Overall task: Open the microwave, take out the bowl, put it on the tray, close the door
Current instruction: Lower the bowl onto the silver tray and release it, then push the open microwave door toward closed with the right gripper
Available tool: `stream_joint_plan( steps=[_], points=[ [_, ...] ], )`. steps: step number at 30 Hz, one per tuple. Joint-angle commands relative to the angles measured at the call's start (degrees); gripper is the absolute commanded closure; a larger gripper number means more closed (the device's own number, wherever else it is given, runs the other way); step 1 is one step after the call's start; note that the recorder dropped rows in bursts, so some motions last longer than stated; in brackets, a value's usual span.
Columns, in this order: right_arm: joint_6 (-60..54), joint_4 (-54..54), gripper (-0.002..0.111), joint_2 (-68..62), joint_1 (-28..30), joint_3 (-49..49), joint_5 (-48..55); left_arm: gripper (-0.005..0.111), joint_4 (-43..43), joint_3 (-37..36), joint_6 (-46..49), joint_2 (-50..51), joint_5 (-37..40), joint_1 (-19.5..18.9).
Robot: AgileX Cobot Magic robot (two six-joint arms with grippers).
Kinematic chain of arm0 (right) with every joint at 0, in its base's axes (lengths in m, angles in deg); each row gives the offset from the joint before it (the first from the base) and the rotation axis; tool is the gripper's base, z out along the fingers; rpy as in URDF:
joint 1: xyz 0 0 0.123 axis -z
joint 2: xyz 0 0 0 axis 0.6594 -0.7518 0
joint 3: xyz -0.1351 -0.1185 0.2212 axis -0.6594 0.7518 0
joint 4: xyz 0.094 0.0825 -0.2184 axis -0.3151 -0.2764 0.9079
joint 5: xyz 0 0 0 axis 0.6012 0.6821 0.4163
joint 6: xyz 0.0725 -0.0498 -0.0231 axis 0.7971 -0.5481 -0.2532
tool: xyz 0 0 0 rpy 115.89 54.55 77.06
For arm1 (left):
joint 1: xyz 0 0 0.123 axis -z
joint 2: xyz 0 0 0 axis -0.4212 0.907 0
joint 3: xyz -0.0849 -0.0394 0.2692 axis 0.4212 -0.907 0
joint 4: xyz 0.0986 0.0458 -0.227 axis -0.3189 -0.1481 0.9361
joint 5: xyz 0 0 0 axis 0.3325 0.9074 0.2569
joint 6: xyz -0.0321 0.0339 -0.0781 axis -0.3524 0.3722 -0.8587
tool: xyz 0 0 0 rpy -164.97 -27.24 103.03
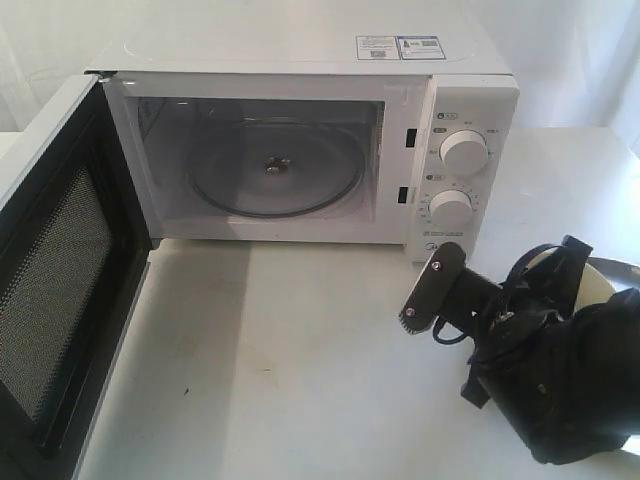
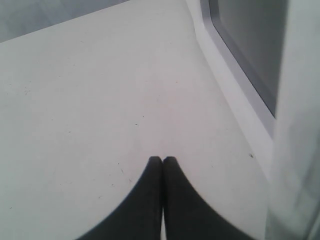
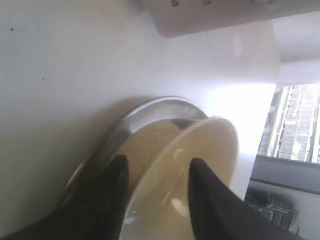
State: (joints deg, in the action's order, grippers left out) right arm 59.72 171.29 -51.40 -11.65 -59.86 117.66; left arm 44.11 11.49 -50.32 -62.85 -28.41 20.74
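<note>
Bowl [image 3: 210,145] at the tray [image 3: 150,106], near the right edge of the desk [image 1: 280,380]: release it cleanly.
Your right fingers [image 3: 207,205] stand spread astride the bowl's rim, one inside and one outside, and seem not to pinch it. I cannot tell whether the bowl sits flat on the tray, so check that first. Then rise straight up so neither finger drags the rim. Your left fingers [image 2: 150,200] are pressed together on nothing, well above bare desk beside the door [image 1: 60,260], which hangs wide toward the left edge. The microwave [image 1: 300,60], by the far edge, holds only its glass plate [image 1: 275,170]; closing the door looks to be the job left.
</note>
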Motion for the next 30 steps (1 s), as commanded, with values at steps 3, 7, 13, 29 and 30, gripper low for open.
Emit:
stream_joint_plan(
  steps=[3,7,13,29,30],
  points=[
    [14.6,12.0,0.070,0.8,-1.5,-0.3,-1.5,0.107,0.3,-0.1,-0.3,-0.2,0.0,0.2],
    [15.6,12.0,0.070,1.3,-3.1,-5.1,-8.8,0.107,0.3,-0.1,-0.3,-0.2,0.0,0.2],
    [15.6,12.0,0.070,0.2,-3.1,-14.8,-24.5,0.107,0.3,-0.1,-0.3,-0.2,0.0,0.2],
    [15.3,12.0,0.108,-1.6,-7.7,-41.2,-51.1,0.107,0.3,-0.1,-0.3,-0.2,0.0,0.2],
    [15.3,12.0,0.108,-2.6,-8.6,-43.8,-51.8,0.107,0.3,-0.1,-0.3,-0.2,0.0,0.2]
  ],
)
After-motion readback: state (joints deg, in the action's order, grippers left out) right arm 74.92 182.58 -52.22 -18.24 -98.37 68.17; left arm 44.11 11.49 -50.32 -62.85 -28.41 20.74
